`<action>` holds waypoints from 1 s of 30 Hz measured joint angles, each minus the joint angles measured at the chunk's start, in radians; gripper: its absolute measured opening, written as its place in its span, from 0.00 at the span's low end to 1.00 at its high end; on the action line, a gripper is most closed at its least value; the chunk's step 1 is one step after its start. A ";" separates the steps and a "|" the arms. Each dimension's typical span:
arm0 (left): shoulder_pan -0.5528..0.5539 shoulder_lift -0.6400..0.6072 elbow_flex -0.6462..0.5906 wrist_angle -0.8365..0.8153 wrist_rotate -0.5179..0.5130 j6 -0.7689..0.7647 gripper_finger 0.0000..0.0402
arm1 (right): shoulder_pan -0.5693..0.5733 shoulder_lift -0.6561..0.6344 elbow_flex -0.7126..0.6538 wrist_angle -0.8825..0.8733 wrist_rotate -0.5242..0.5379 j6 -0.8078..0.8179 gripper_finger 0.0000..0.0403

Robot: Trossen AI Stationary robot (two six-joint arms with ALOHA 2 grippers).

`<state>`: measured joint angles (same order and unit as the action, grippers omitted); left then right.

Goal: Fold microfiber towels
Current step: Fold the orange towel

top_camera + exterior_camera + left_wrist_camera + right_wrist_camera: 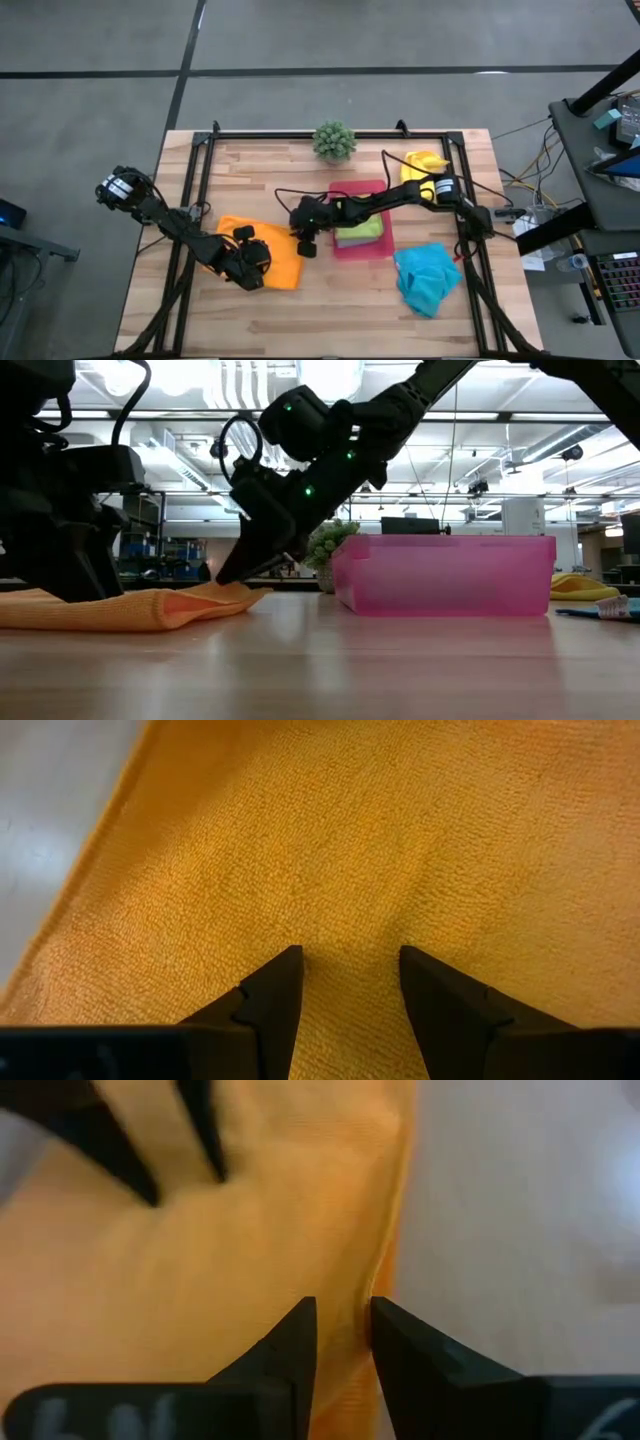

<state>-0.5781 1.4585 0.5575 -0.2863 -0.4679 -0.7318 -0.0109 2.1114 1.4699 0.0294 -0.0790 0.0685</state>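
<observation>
1. Lying flat on the wooden table (330, 310), the orange towel (280, 262) runs its long axis across the table from left to right, toward the pink tray (355, 188); its right edge stops just short of that tray.
2. The left gripper (350, 960) presses down on the towel's left part with its jaws standing apart, both tips resting on the cloth and nothing pinched between them.
3. The right gripper (342, 1312) reaches in from the tray side to the towel's right edge; its jaws are narrow, closing on the thin hem of the orange cloth (the fold line runs straight up between the tips).
4. In the low view that edge is lifted into a small peak under the right gripper, while the rest of the towel stays on the wood.
5. A lime green towel (362, 230) sits in the tray, only partly covered by the right arm, so its shape is easy to read.
6. The turquoise towel (428, 278) lies crumpled near the table's right front; the yellow towel (420, 163) is bunched at the right rear.
7. A small potted plant (334, 141) stands at the rear edge.
</observation>
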 joint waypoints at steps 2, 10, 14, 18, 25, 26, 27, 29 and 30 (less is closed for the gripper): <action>0.000 0.000 0.000 0.002 -0.003 0.005 0.39 | 0.000 0.000 0.000 -0.003 -0.066 -0.001 0.20; 0.000 0.001 -0.002 0.013 -0.005 0.006 0.39 | 0.007 0.000 0.000 -0.024 -0.156 0.010 0.15; 0.000 0.001 -0.002 0.014 -0.006 0.006 0.39 | 0.006 0.000 0.000 -0.033 -0.156 0.000 0.12; 0.000 0.001 -0.002 0.014 -0.006 0.006 0.39 | 0.010 -0.002 0.000 -0.040 -0.182 -0.011 0.09; 0.000 0.001 -0.002 0.015 -0.006 0.006 0.39 | 0.024 -0.067 0.000 -0.092 -0.070 -0.074 0.09; 0.000 0.001 -0.002 0.015 -0.006 0.006 0.39 | 0.022 -0.078 0.000 -0.094 -0.007 -0.082 0.09; 0.000 0.001 -0.002 0.016 -0.006 0.006 0.39 | 0.021 -0.087 0.001 -0.101 0.055 -0.089 0.09; 0.000 0.001 -0.002 0.016 -0.007 0.006 0.39 | 0.016 -0.093 0.001 -0.117 0.124 -0.114 0.09; 0.000 0.001 -0.002 0.016 -0.008 0.006 0.39 | 0.014 -0.092 0.001 -0.122 0.129 -0.120 0.09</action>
<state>-0.5781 1.4593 0.5560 -0.2703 -0.4756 -0.7254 0.0030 2.0190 1.4708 -0.0926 0.0497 -0.0513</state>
